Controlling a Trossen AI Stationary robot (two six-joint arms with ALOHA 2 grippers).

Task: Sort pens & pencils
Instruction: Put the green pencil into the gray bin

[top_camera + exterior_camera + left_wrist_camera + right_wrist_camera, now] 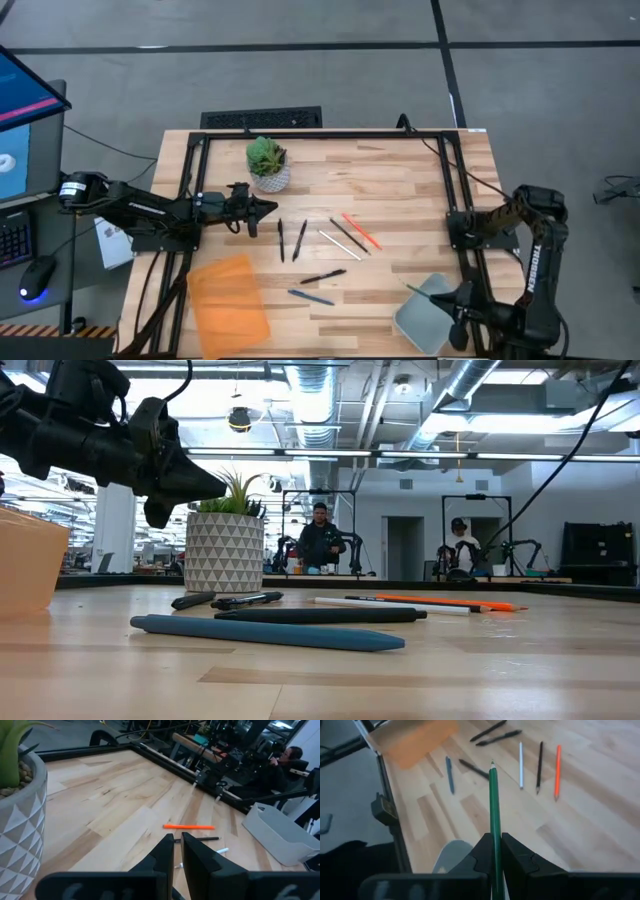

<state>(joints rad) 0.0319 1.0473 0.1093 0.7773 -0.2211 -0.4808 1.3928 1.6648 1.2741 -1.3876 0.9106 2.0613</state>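
Note:
Black pens (281, 240) (323, 277) and a blue pen (311, 296) lie flat on the wooden table's middle. To their right lie a white pencil (338, 243) and an orange pencil (360, 230), with a dark stick (350, 238) between them. My right gripper (448, 297) hangs at the near right over a grey tray (420, 318), shut on a green pencil (420, 290). My left gripper (272, 209) hovers shut and empty beside a potted plant (267, 165), left of the pens. My right gripper pinches the green pencil's rear part (495, 837) between its two fingers. The pencil runs along the fingers and sticks out ahead of them, its sharpened tip (492, 766) toward the pens. It is lifted clear of the table and the tray.
An orange tray (228, 298) lies at the near left. A black frame (320, 133) rims the table's far and side edges. The white patterned plant pot (225, 550) stands at the far left. People (320, 538) sit in the room beyond the table.

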